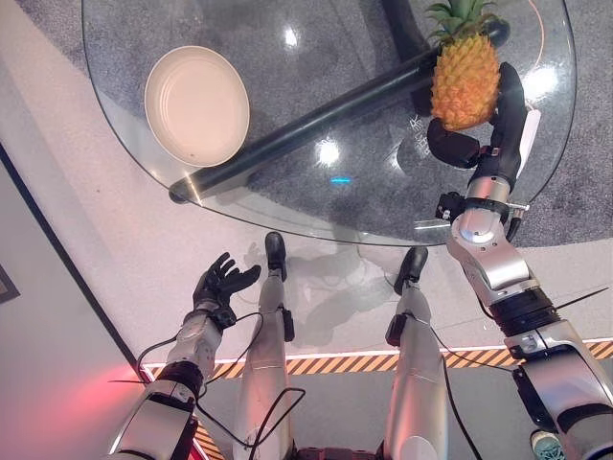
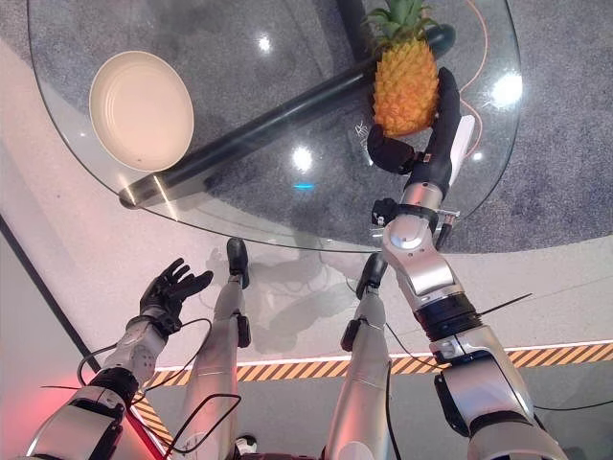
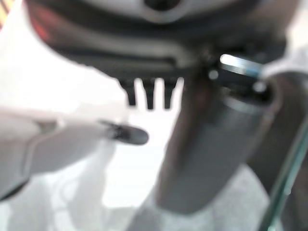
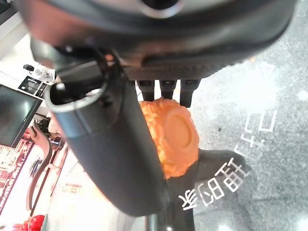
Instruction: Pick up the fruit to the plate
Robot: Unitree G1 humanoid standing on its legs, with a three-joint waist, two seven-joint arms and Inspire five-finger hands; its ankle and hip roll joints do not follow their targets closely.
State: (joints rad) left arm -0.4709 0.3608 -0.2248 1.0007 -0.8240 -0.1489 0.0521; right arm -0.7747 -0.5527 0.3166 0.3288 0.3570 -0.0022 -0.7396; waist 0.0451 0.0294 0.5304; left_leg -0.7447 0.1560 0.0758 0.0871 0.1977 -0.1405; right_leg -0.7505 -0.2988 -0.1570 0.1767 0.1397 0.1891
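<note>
Grasp step: right hand [image 1: 479, 144] fingers about to close round pineapple [image 1: 465, 81] at counter [image 1: 364, 206] 2 o'clock. Next: lift, carry to plate [image 1: 196, 103] at 10 o'clock. Left hand [image 1: 218, 286] idle, fingers spread.

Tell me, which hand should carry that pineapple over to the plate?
Probably the right hand: its fingers and thumb are about to close round the pineapple. The left hand hangs open below the glass table, away from fruit and plate.

White Chinese characters, seen mirrored, stand on the glass table [image 4: 269, 96].
</note>
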